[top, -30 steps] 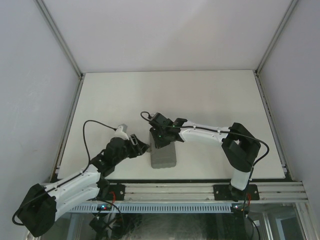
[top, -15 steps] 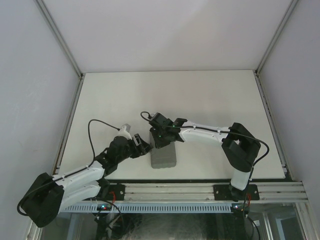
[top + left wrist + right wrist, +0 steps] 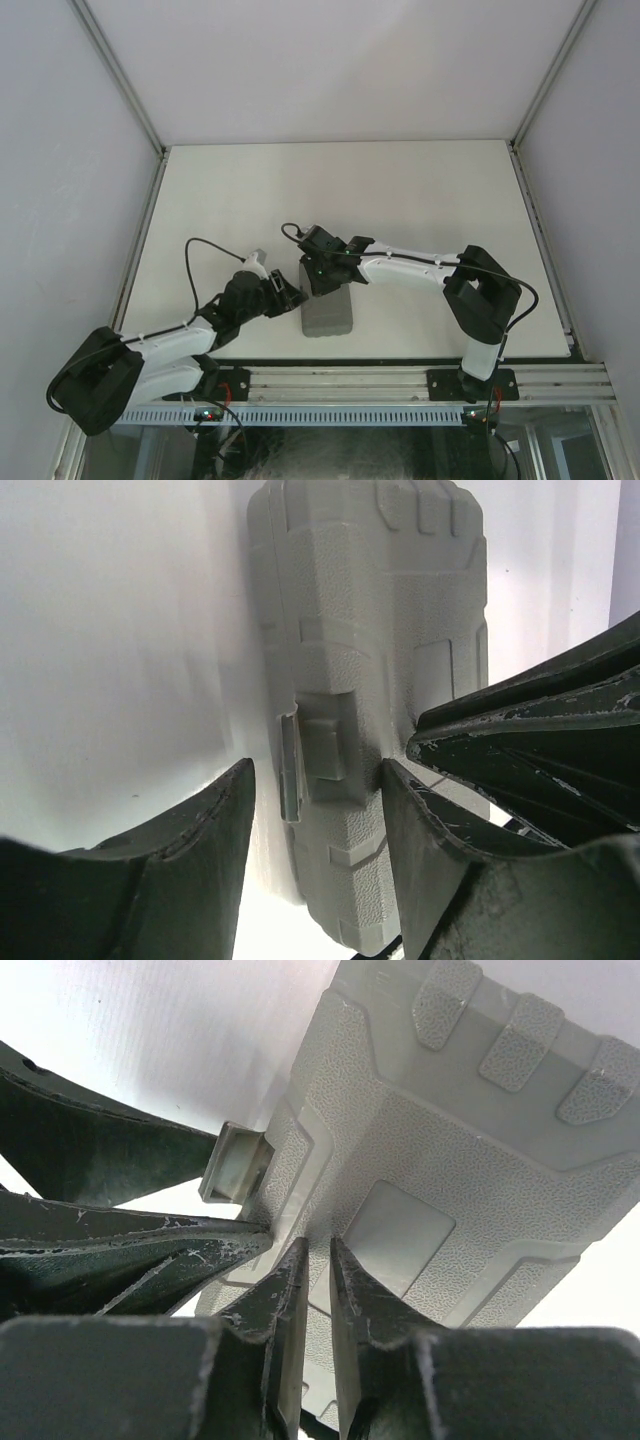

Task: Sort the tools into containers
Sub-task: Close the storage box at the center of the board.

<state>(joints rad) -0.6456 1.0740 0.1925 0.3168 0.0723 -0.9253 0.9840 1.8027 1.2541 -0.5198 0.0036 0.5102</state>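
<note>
Grey tool case (image 3: pixel 328 312) lies closed at lower centre of the top view, left gripper (image 3: pixel 315 775) spread open astride its side latch (image 3: pixel 325 748), right gripper (image 3: pixel 318 1248) pinched almost together, tips seemingly resting on the shell

- This is a robotics lab test cell, not a home or a shop: a bare white table (image 3: pixel 400 190) is boxed in by plain pale walls (image 3: pixel 330 60).
- Metal frame strips (image 3: pixel 119 78) run along the enclosure's corners.
- The left arm (image 3: pixel 165 345) and the right arm (image 3: pixel 410 268), both white and black, are bolted to an aluminium rail (image 3: pixel 380 378) at the near edge.
- A slotted strip (image 3: pixel 330 415) runs below that rail.
</note>
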